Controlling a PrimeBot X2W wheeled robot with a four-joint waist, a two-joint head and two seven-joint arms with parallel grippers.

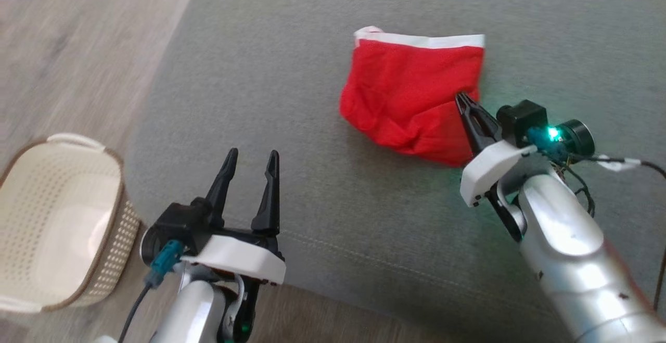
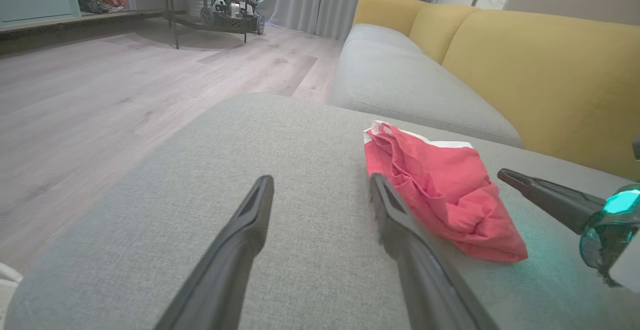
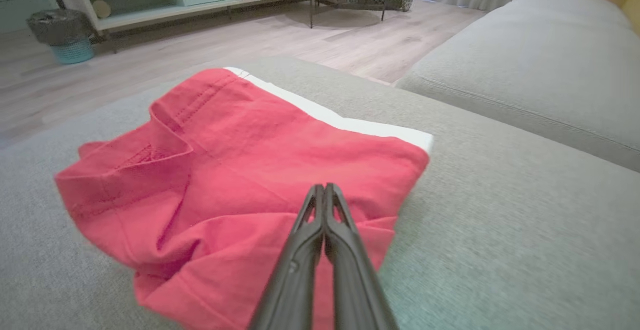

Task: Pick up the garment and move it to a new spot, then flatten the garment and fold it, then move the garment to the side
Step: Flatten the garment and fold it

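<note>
1. Head view: the red garment [image 1: 411, 93] is lying crumpled on the grey cushion [image 1: 291, 72], with its white band along the far side.
2. The right jaws are squeezed tight together, with the tips right at the garment's near right edge. In the right wrist view they sit over the red cloth, but I honestly can't tell if any fabric is caught between them.
3. The left jaws are spread wide with nothing in them. They're over the cushion's near edge, off to the garment's left and well apart from it.
4. A cream basket [image 1: 57, 218] sits on the wood floor [image 1: 78, 30], just beside the cushion on my left.
5. The left wrist view shows a yellow backrest [image 2: 540, 69] beyond the garment.
</note>
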